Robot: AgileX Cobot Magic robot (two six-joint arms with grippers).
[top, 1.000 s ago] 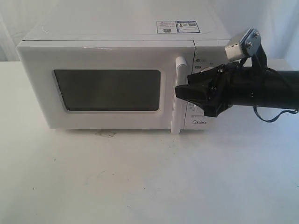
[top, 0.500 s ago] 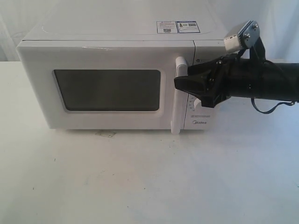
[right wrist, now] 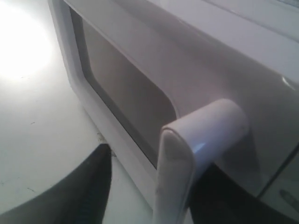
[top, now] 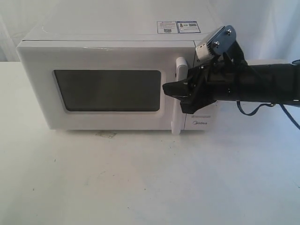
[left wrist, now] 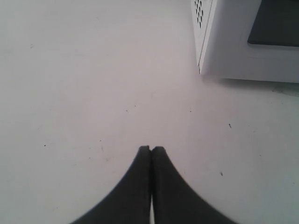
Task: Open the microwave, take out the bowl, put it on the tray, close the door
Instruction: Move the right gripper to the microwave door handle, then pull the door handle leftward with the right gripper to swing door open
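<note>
The white microwave (top: 112, 35) stands on the table with its door (top: 108, 58) shut. The bowl is hidden behind the dark window (top: 108, 90), and no tray shows. My right gripper (top: 177, 93) reaches in from the right at mid-height of the tall white bar handle (top: 177, 123). It is open, and in the right wrist view the handle (right wrist: 182, 163) stands between its two black fingers (right wrist: 81, 193). Whether they touch it I cannot tell. My left gripper (left wrist: 151, 149) is shut on nothing, above bare table near a lower corner of the microwave (left wrist: 229, 51).
The white table (top: 150, 178) stretches in front of the microwave. A small stain (top: 105, 135) lies below the door. A white backdrop hangs behind. The right arm (top: 267, 89) covers the control panel; the Midea logo (top: 200, 123) shows beneath it.
The right gripper has moved left, from in front of the control panel to around the door handle. The door has stayed shut.
</note>
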